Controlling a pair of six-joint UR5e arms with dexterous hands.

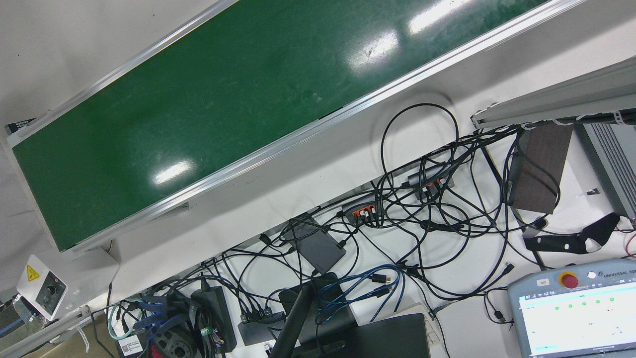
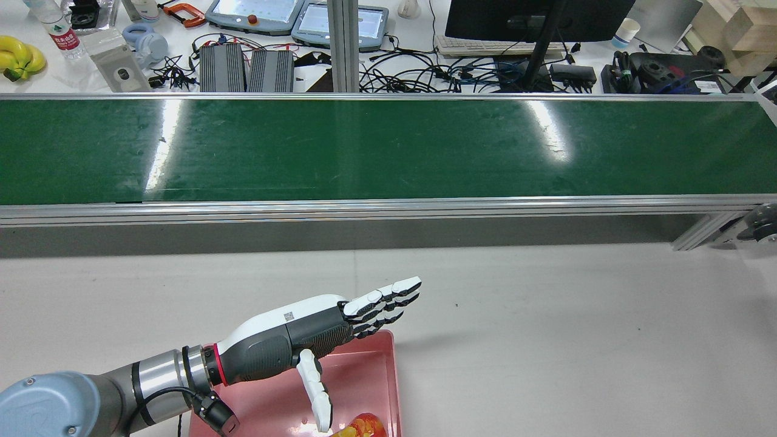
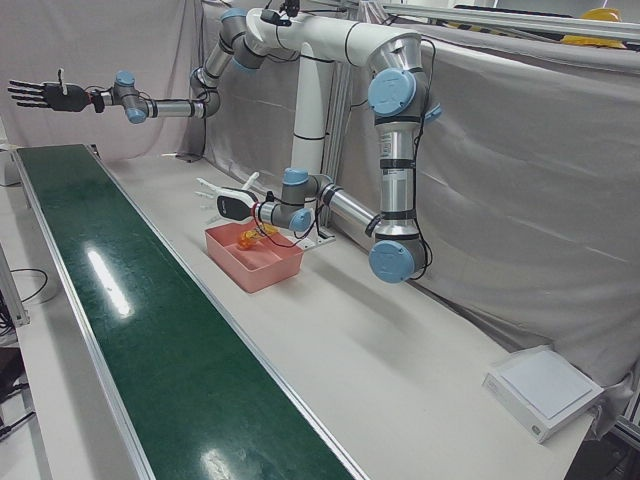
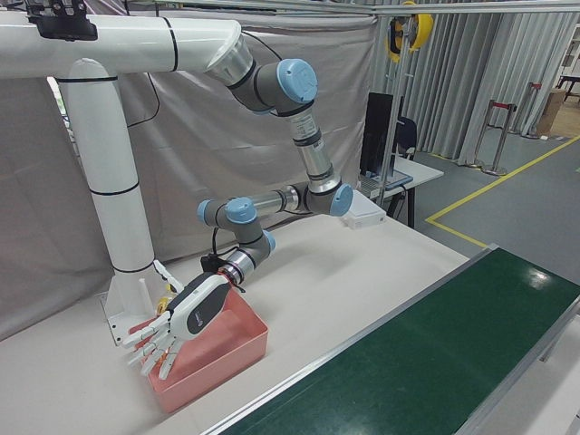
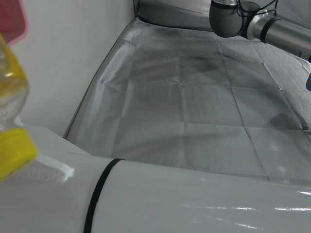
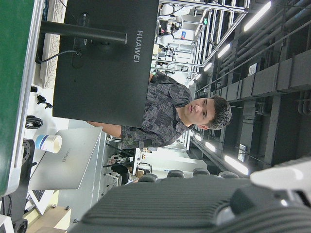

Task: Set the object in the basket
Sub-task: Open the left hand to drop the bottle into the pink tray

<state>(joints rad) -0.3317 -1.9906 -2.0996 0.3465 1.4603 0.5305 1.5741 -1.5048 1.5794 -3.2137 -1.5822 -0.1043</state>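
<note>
The pink basket (image 2: 370, 376) sits on the grey table near the arms' pedestal. In it lies an orange and yellow bottle (image 2: 361, 426), which also shows in the left-front view (image 3: 247, 238) and as a yellow blur in the left hand view (image 5: 12, 121). My left hand (image 2: 340, 321) hovers flat above the basket's far part, open, its fingers stretched toward the belt and holding nothing. My right hand (image 3: 40, 95) is raised high over the belt's far end, open with its fingers spread and empty. It is outside the rear view.
The long green conveyor belt (image 2: 388, 145) runs across in front of the table. A white box (image 3: 545, 390) lies at the table's far corner. Beyond the belt a desk holds cables, pendants and a monitor (image 6: 104, 63), with a person behind it.
</note>
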